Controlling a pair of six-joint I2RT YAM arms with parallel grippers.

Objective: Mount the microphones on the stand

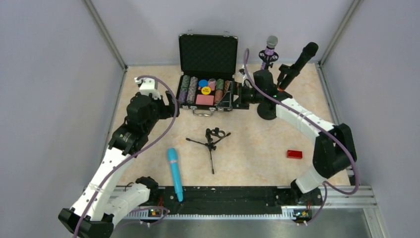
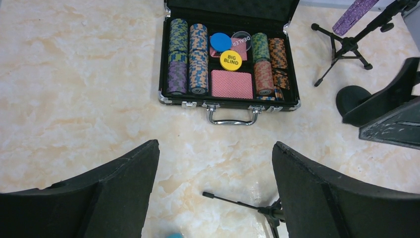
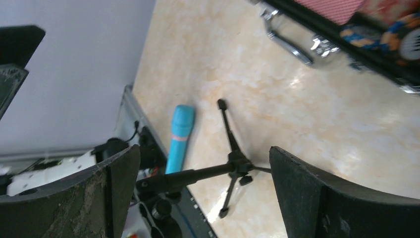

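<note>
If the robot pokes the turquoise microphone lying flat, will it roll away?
Probably: the turquoise microphone is a round stick lying flat, so a sideways push likely rolls it. It looks stiff and smooth, so maybe slippery.

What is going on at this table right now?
Neither arm holds anything: the left tool and right tool are both open above the table. The purple microphone and black microphone look mounted at the back. The turquoise microphone lies loose near the front rail, beside a tripod stand standing upright, not yet attached.
</note>
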